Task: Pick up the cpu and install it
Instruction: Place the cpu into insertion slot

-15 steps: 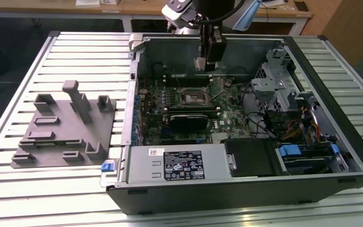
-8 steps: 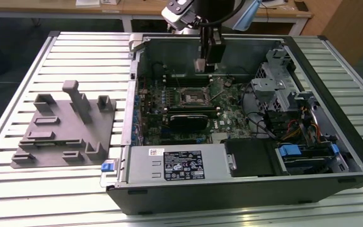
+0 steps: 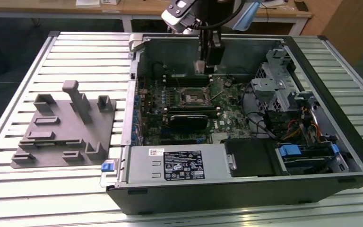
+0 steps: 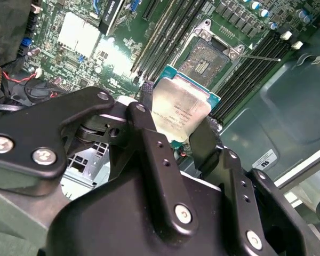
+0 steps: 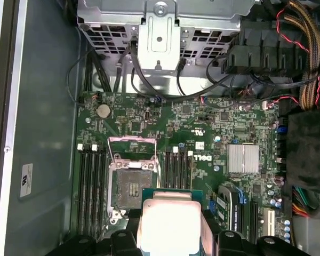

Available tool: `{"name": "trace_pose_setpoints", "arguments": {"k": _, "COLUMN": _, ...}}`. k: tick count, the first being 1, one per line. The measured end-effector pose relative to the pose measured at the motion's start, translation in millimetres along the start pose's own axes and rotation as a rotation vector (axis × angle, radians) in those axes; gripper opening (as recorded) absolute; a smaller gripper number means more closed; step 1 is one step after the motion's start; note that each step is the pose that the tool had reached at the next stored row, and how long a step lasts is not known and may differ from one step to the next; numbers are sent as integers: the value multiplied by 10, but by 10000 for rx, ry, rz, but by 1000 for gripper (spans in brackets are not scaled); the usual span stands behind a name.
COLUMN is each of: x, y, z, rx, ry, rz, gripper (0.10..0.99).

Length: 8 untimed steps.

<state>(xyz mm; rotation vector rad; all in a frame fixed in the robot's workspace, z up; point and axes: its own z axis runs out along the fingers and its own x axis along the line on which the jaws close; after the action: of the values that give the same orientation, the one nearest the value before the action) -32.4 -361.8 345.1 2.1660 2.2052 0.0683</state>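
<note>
The cpu [image 4: 181, 106] is gripped between my gripper's [image 3: 207, 66] jaws, hanging over the motherboard [image 5: 202, 122] near the open, seemingly empty socket [image 5: 132, 184]. Pickup is done; seating isn't.

In the exterior view, a ribbed silver metal table [image 3: 74, 52] from nine o'clock round through six to three, its slats catching bright, uneven light. At twelve o'clock, behind it, a pale wooden desk [image 3: 150, 8] on white legs [image 3: 126, 22], with white papers [image 3: 88, 3] lying toward eleven. Dark floor [image 3: 11, 47] at ten o'clock, between desk and table edge. At two o'clock, a brown wooden panel [image 3: 351, 23], upright, right beside the desk.
</note>
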Motion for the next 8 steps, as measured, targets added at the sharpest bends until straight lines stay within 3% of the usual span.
{"name": "trace_pose_setpoints", "arguments": {"k": 8, "x": 2, "y": -3, "z": 49, "rx": 1, "ry": -5, "rz": 56, "gripper": 525}}
